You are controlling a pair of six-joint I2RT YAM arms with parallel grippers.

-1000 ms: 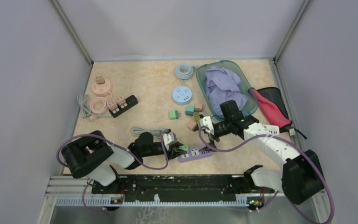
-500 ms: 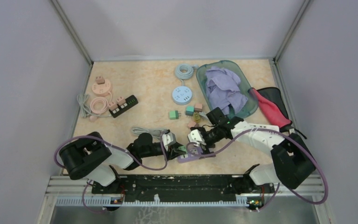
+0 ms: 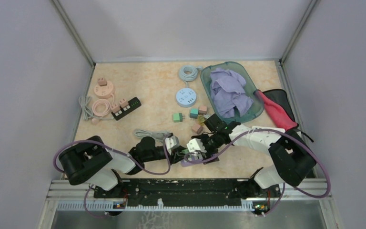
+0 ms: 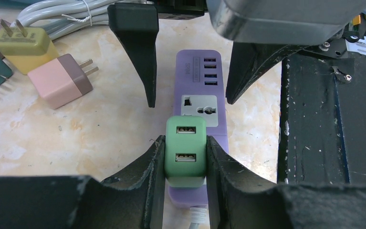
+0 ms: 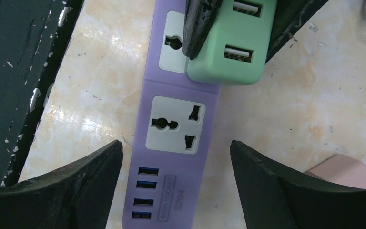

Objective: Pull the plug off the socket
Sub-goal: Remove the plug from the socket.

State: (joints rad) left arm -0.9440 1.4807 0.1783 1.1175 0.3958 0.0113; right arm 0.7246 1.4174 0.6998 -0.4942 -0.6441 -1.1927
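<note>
Black rail (image 4: 314,119) beside strip (image 4: 198,86), pink plug (image 4: 59,81) near

It was a robotics lab test cell. Plain grey wall panels (image 3: 28,71) framed by aluminium posts (image 3: 74,31) boxed in a marble-patterned worktop (image 3: 143,86) that stretched beyond the fingers (image 4: 145,183). A scuffed black mounting rail (image 3: 181,187) ran behind them. Practice props lay scattered past the fingers: a black power strip (image 3: 127,108), loose plug adapters (image 3: 177,117), a coiled cord (image 3: 189,73) and a tray (image 3: 253,106) of cloth (image 3: 226,88).
</note>
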